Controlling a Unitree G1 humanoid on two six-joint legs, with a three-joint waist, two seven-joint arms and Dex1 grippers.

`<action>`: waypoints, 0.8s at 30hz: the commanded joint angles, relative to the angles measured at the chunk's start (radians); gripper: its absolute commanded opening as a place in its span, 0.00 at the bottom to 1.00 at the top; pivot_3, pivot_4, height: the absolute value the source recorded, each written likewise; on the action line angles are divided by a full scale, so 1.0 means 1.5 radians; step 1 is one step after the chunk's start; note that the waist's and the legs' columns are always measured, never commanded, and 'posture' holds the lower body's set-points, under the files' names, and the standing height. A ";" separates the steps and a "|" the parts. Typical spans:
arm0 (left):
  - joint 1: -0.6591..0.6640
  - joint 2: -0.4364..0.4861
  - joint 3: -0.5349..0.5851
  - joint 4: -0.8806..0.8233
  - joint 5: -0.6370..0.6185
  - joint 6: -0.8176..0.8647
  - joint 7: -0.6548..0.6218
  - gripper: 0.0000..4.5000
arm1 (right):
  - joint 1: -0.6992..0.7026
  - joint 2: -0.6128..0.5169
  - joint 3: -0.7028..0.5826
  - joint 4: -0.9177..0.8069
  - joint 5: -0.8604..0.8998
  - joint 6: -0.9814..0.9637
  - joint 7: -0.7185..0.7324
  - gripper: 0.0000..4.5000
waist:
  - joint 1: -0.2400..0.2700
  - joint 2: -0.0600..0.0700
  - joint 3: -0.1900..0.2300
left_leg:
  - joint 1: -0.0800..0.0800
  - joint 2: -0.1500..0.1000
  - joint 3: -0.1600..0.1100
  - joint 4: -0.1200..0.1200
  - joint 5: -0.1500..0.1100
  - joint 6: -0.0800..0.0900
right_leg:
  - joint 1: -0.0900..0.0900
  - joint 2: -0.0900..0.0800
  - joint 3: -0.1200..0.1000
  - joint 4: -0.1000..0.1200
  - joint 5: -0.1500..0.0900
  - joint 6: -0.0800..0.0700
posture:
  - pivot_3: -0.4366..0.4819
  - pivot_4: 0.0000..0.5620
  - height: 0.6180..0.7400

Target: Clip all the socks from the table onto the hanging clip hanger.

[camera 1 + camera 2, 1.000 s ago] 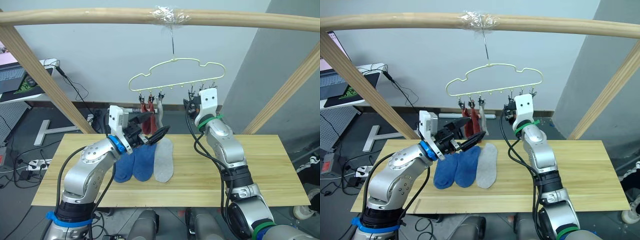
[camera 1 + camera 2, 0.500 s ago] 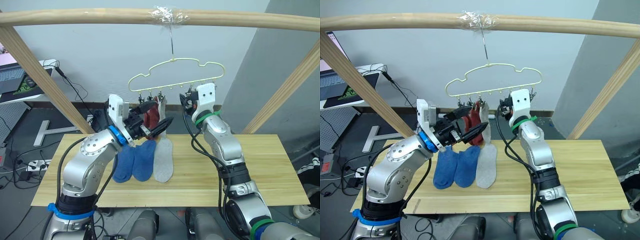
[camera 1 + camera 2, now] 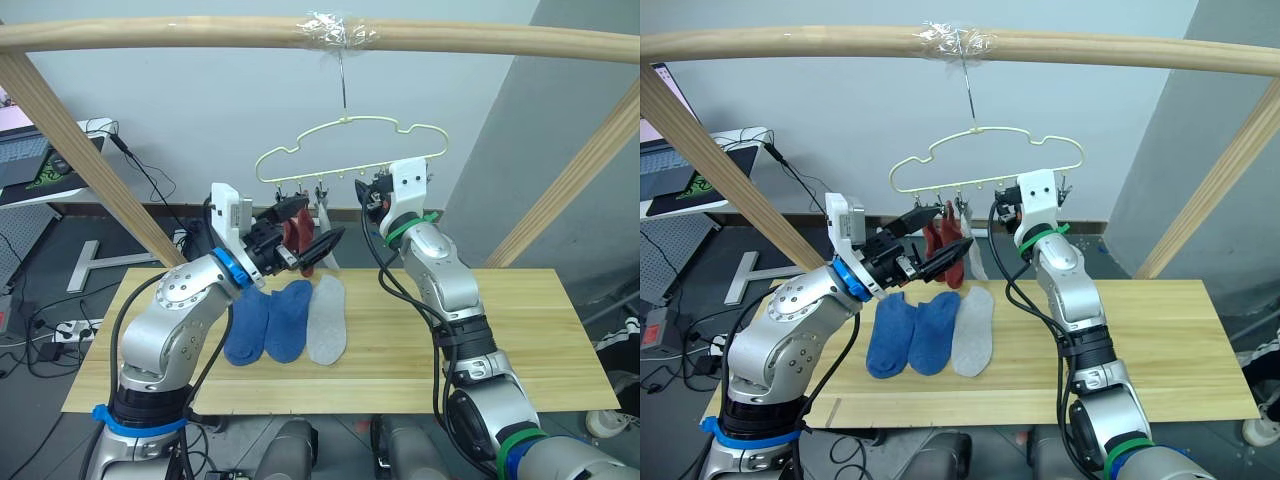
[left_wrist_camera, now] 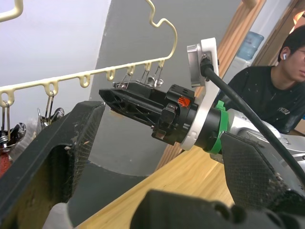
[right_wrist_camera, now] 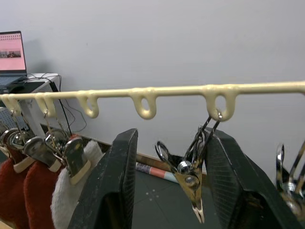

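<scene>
While the right gripper stands partly open, an empty clip of the clip hanger hangs between its fingers. The left gripper, open and empty-handed, hovers just beside the hung rust red socks.

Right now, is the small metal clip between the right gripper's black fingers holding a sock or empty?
Empty: the small metal clip hangs bare between the fingers.

Three socks flat on table; three clipped on clip hanger.

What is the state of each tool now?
Left tool: open, holding nothing.
Right tool: open, one empty clip between its fingers.
</scene>
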 commanded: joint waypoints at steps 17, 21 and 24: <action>-0.012 -0.001 0.011 -0.038 -0.014 -0.002 0.007 1.00 | -0.010 0.006 -0.010 -0.012 0.013 -0.018 0.001 0.47 | 0.000 0.000 0.000 | 0.000 0.000 0.000 0.000 0.000 0.000 | 0.000 0.000 0.000 0.000 0.000 0.000 | 0.53 0.38 1.00; -0.011 0.000 0.008 -0.039 -0.012 -0.001 0.008 1.00 | -0.012 0.004 -0.011 -0.010 0.015 -0.020 0.003 0.25 | 0.000 0.000 0.000 | 0.000 0.000 0.000 0.000 0.000 0.000 | 0.000 0.000 0.000 0.000 0.000 0.000 | 0.53 0.38 1.00; -0.009 -0.001 0.007 -0.043 -0.013 0.000 0.009 1.00 | -0.011 0.004 -0.012 -0.012 0.015 -0.021 0.003 0.05 | 0.000 0.000 0.000 | 0.000 0.000 0.000 0.000 0.000 0.000 | 0.000 0.000 0.000 0.000 0.000 0.000 | 0.53 0.38 1.00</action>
